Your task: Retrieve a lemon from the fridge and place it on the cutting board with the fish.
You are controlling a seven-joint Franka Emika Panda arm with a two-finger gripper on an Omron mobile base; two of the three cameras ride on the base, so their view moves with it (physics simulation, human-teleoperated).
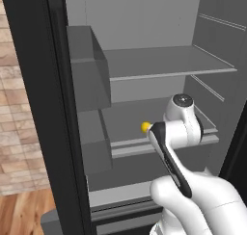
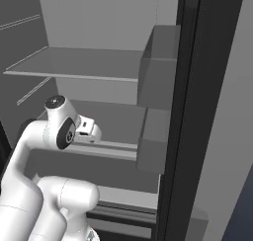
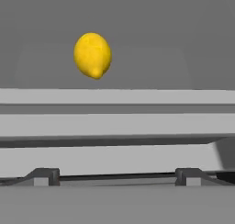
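Fridge (image 1: pixel 144 17) stands open in front of me; grey shelves and door bins visible. Lemon (image 3: pixel 92 54) sits on the middle shelf (image 1: pixel 140 118), set back from that shelf's front lip. In the left base view I see it as a small yellow spot (image 1: pixel 145 127) just past the forearm. It rests free, nothing touching it.

Gripper (image 3: pixel 115 176): fingertips (image 3: pixel 45 176) stand wide apart at the bottom of the hand view, nothing between them. Relative to the lemon, the hand is short of it and lower, with the shelf's front edge lying across the line of approach. The lemon also sits off to one side of the gripper's centre line in that view.

Judgement: I am in the reach-in step, grasp not yet begun. Cutting board and fish are outside these views.

Risks from here:
- Driving straight forward at this height would likely run the fingers into the shelf lip. I need to lift first.
- Lateral offset uncorrected: one finger may nudge the lemon, and a round fruit would probably roll deeper or sideways.
- Closing off-centre could squirt it out of the pads.
- The wrist and elbow are well clear of the door bin (image 2: pixel 159 69); only a wide swing might clip it.
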